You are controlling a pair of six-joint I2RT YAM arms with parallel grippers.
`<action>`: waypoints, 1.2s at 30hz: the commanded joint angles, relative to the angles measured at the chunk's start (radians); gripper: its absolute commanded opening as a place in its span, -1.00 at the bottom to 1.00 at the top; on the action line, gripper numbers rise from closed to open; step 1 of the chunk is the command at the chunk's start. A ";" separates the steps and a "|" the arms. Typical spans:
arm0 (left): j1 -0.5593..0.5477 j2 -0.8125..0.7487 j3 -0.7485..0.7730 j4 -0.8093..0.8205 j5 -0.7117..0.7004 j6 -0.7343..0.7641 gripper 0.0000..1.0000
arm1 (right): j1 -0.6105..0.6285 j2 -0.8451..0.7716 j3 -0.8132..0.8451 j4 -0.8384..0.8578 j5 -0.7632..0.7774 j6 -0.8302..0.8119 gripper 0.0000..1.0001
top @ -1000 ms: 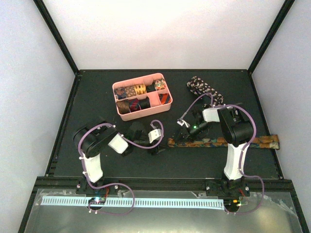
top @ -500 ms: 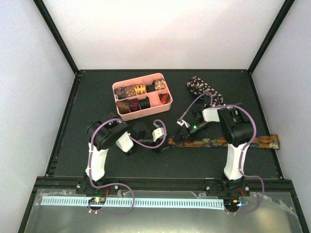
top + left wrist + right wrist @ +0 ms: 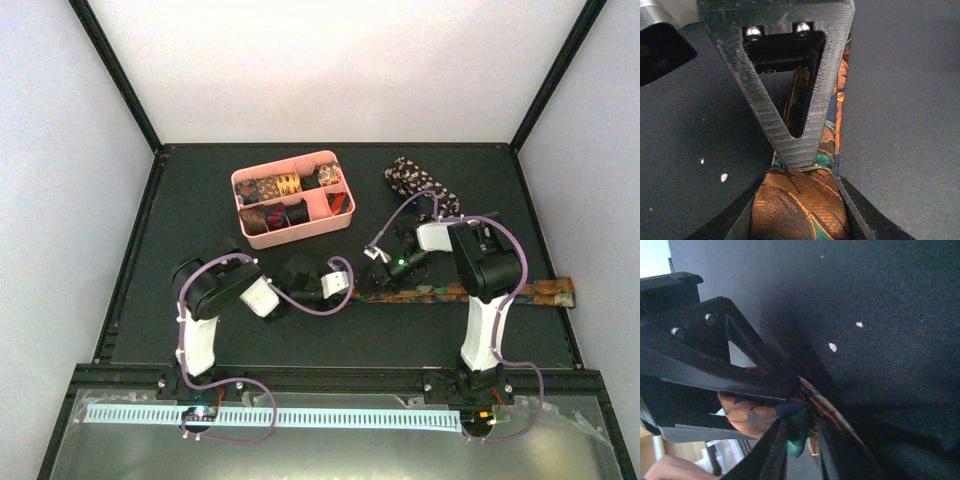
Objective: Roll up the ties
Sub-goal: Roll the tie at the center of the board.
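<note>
Swung toward 3 o'clock since a second ago, the left end effector [image 3: 797, 162] pinches the end of the orange-brown tie [image 3: 540, 291], which stretches along the desk [image 3: 200, 220] toward 3 o'clock, with the right end effector [image 3: 792, 407] clamped on it just beside.

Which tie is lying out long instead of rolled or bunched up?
The long orange-brown patterned tie, stretched out flat on the right. The black white-speckled tie lies bunched behind it, and the rolled ties sit in the pink plastic tray.
</note>
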 commanded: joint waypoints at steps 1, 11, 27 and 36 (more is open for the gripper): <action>-0.032 -0.050 0.071 -0.333 -0.133 0.103 -0.34 | -0.052 -0.047 -0.007 -0.012 0.200 -0.050 -0.52; -0.064 -0.024 0.179 -0.587 -0.185 0.123 -0.37 | -0.029 -0.163 -0.027 -0.027 0.016 -0.033 -0.03; -0.064 -0.005 0.203 -0.600 -0.181 0.089 -0.30 | 0.021 -0.082 -0.046 0.039 0.138 0.004 -0.97; 0.027 -0.101 0.092 -0.317 -0.049 -0.017 0.74 | -0.037 -0.072 -0.038 0.017 0.216 0.009 -0.97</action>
